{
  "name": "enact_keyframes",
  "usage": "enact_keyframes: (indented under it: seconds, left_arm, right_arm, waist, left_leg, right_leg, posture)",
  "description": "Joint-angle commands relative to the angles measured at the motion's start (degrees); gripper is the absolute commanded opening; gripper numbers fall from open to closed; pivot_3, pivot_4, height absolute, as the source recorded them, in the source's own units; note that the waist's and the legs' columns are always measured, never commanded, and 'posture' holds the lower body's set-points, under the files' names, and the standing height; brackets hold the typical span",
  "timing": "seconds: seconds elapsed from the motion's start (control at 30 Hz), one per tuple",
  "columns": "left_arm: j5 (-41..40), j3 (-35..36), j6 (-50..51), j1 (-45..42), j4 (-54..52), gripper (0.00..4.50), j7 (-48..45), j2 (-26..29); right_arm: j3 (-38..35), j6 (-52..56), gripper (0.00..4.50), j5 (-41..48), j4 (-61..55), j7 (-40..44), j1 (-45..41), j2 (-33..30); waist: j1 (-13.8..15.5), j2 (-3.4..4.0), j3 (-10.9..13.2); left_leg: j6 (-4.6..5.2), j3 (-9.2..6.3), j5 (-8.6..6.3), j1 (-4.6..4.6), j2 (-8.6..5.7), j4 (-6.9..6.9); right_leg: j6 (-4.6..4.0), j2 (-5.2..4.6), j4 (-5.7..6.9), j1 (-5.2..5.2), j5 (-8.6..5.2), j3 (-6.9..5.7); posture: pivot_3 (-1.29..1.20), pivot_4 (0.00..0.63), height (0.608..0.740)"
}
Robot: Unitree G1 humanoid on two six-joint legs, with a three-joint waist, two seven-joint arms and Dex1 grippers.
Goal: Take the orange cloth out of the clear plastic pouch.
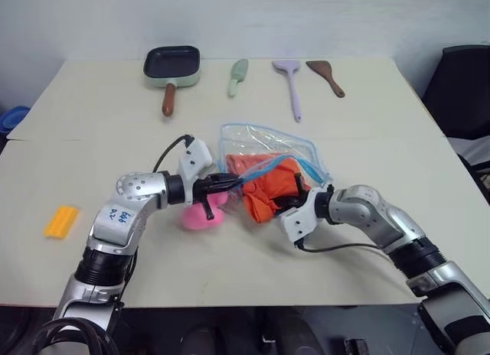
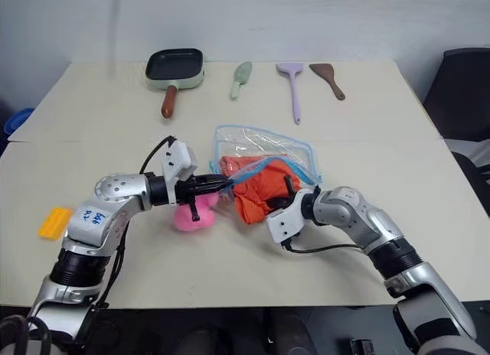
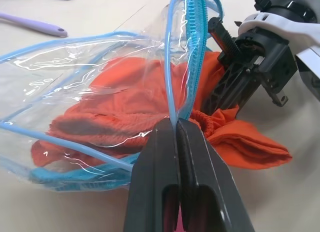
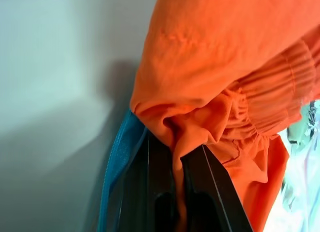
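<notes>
Now, with my left gripper (image 3: 176, 123) pinching the blue zipper rim of the clear plastic pouch (image 1: 264, 144) at frame centre and my right gripper (image 4: 176, 151) clamped on the half-out orange cloth (image 1: 268, 188), I'd anchor the rim and draw the cloth steadily away.

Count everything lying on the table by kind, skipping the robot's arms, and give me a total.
Pans: 1, the pan
Utensils: 3, the green spatula, the purple spatula, the brown spatula
Pouches: 1, the clear plastic pouch
Cloths: 1, the orange cloth
Toys: 2, the pink plush toy, the yellow brick
Total: 8
</notes>
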Motion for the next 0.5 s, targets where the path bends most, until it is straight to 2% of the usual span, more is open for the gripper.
enact_keyframes:
  seconds: [0.03, 0.17, 0.27, 0.5]
  left_arm:
    - [3.60, -2.01, -3.71, -1.53, 1.82, 0.00, 0.74, 0.44]
    - [7.57, -2.55, -6.99, -2.03, 6.35, 0.00, 1.86, 1.65]
    - [9.50, -2.42, -8.63, -2.47, 9.14, 0.00, 2.87, 2.14]
    - [13.10, -2.17, -11.24, -3.52, 13.96, 0.00, 4.60, 3.17]
  right_arm:
    - [2.38, -2.76, 0.01, -1.55, -2.42, 1.07, 2.92, -1.16]
    - [0.22, -8.16, 0.01, 3.33, -9.47, 2.49, 6.63, -6.61]
    - [-0.16, -15.11, 0.01, 5.17, -12.96, 3.78, 9.52, -13.18]
    - [-5.58, -21.63, 0.01, 8.31, -14.38, 3.80, 16.60, -26.32]
  waist:
    - [0.01, 0.02, -0.01]
    - [0.38, 0.03, -0.02]
    - [1.10, 0.03, -0.02]
    - [1.45, 0.04, -0.01]
  left_leg:
    - [-0.01, 0.00, 0.00, 0.00, 0.00, 0.00]
    - [-0.01, -0.01, 0.00, -0.03, 0.00, -0.06]
    - [0.00, 0.00, 0.00, -0.06, 0.00, -0.07]
    - [0.00, 0.00, 0.00, -0.04, -0.01, -0.07]
  right_leg:
    - [-0.01, 0.00, 0.01, 0.00, 0.00, 0.00]
    - [-0.03, 0.00, -0.06, -0.01, -0.02, -0.01]
    - [-0.03, -0.01, -0.15, -0.02, -0.02, -0.02]
    - [-0.03, -0.01, -0.13, -0.01, -0.02, -0.01]
  posture:
    - [0.00, 0.150, 0.740]
    - [0.00, 0.150, 0.740]
    - [0.00, 0.150, 0.740]
    - [0.00, 0.150, 0.740]
